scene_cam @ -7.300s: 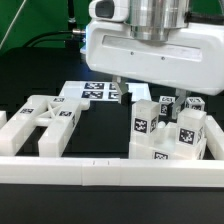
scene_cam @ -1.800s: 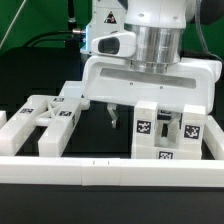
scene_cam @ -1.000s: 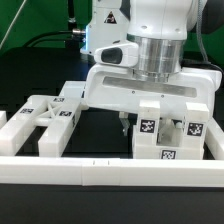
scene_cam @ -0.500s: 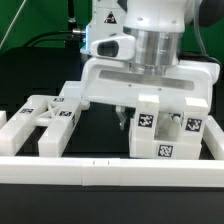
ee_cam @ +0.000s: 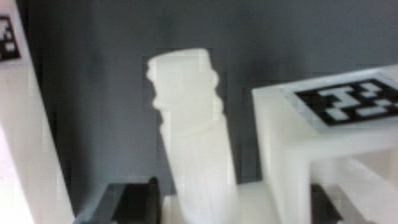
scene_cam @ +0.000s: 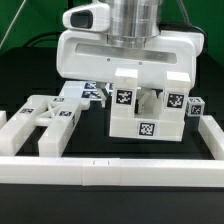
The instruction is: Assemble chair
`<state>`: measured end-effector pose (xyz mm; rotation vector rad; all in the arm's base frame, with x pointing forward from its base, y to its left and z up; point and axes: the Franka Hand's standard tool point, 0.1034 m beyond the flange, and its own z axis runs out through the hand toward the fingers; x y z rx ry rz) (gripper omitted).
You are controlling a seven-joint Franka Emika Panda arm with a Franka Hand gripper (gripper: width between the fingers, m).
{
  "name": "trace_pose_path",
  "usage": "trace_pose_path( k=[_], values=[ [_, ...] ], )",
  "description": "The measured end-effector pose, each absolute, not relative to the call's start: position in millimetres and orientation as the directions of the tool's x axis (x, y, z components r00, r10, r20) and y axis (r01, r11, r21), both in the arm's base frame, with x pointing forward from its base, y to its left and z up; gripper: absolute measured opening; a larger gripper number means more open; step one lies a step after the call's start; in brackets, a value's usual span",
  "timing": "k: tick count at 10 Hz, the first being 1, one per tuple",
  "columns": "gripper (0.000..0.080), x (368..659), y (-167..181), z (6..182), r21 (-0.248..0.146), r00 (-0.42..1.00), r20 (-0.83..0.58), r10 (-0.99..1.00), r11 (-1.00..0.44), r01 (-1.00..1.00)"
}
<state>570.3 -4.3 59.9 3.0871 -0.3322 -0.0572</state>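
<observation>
**Fig.** The gripper (ee_cam: 228,203) is clenched on an upright wall of the seat block (scene_cam: 140,118). The block appears to hang just clear of the table, between the X-braced frame (scene_cam: 45,115) and a small tagged piece (scene_cam: 196,106). Keep the block level, carry it slowly, and mind the front border rail (scene_cam: 100,168). Count: one seat block showing three tags, one frame, one small piece, one marker board (scene_cam: 95,92).

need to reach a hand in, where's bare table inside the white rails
Bare black table lies between the white X-braced frame and the white slotted seat block, and in a strip along the long white front rail. The exterior view's right, around the block, is crowded.
</observation>
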Motion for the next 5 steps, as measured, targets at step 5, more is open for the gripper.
trace_pose_path(
  k=[5],
  values=[
    [0.0329,562.7,-12.6,63.2,0.022,0.886,-0.411,-0.213,-0.974,-0.224]
  ],
)
